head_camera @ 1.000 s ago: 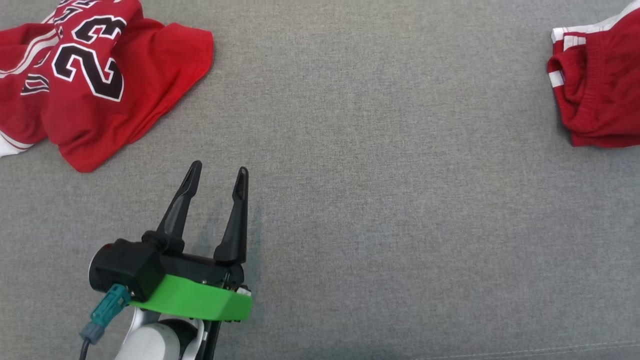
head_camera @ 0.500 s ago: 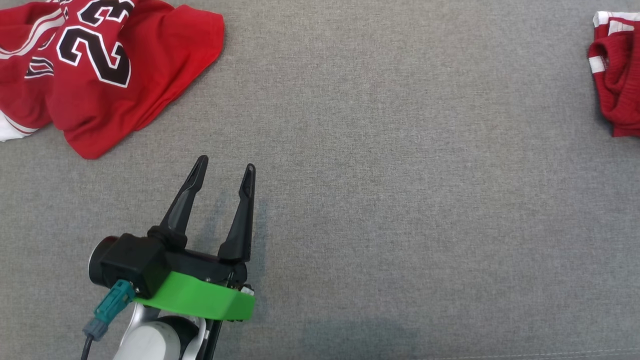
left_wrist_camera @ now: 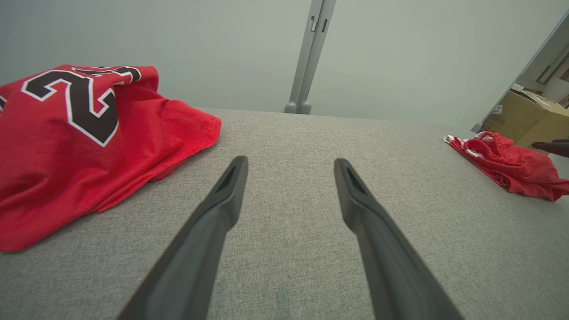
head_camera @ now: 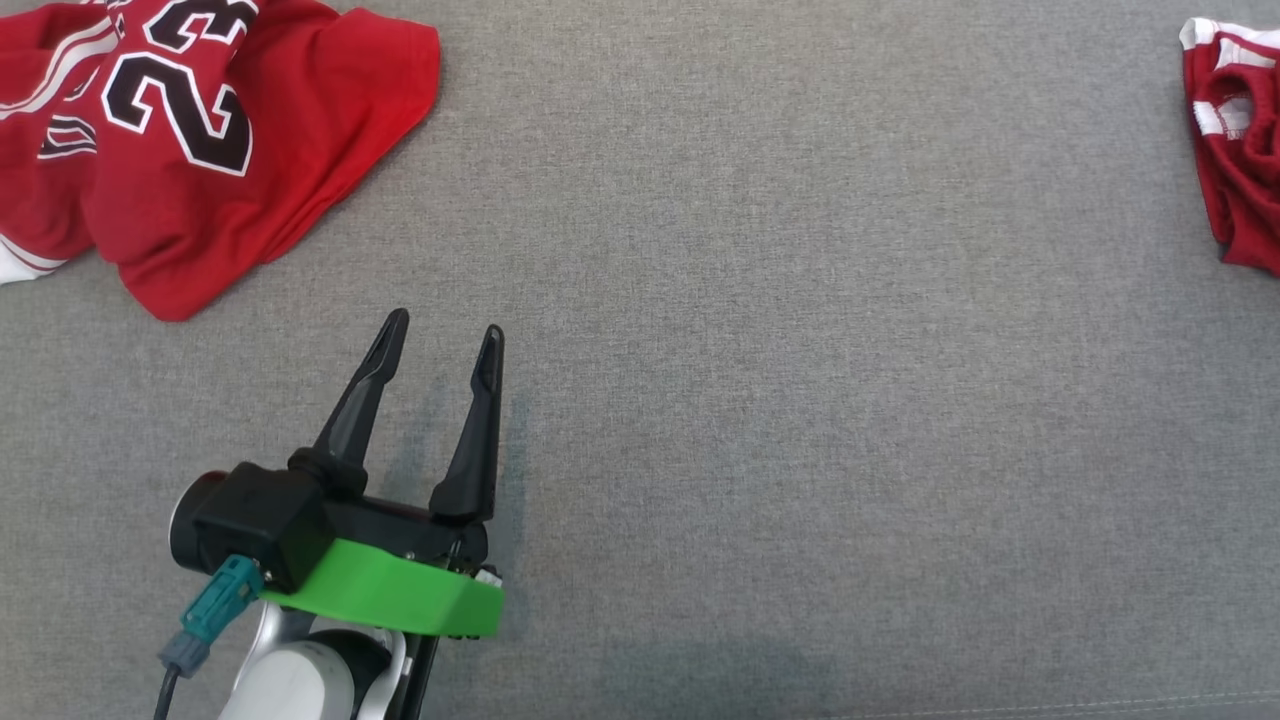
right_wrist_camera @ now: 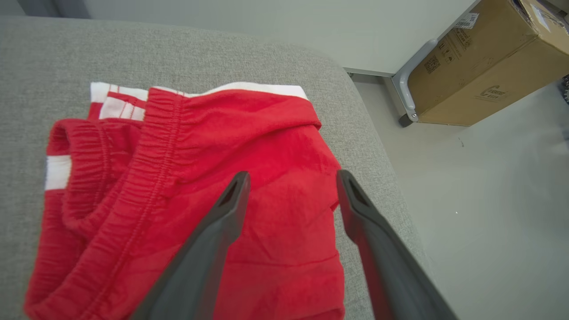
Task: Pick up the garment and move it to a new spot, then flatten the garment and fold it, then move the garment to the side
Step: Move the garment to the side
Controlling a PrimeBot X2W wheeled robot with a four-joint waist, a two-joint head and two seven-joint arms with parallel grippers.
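Note:
A crumpled red jersey [head_camera: 200, 150] with black-and-white numbers lies at the far left of the grey fabric surface [head_camera: 760, 330]; the left wrist view has this jersey [left_wrist_camera: 80, 146] on its left. Red shorts [head_camera: 1235, 150] with white trim lie bunched at the far right edge, small in the left wrist view [left_wrist_camera: 511, 166]. My left gripper [head_camera: 446, 325] is open and empty, low over bare fabric just below and right of the jersey [left_wrist_camera: 290, 162]. My right gripper [right_wrist_camera: 292, 175] is open, hovering over the shorts [right_wrist_camera: 200, 178] with nothing between its fingers.
The surface's right edge [right_wrist_camera: 382, 160] drops to a pale floor just beyond the shorts. A cardboard box [right_wrist_camera: 484, 66] and a metal leg [right_wrist_camera: 404, 95] stand there. A grey post [left_wrist_camera: 309, 58] rises behind the far edge. Bare grey fabric spans the middle.
In the head view, the shorts sit further toward the right edge and have changed shape. My right gripper has opened. The left gripper has hardly moved.

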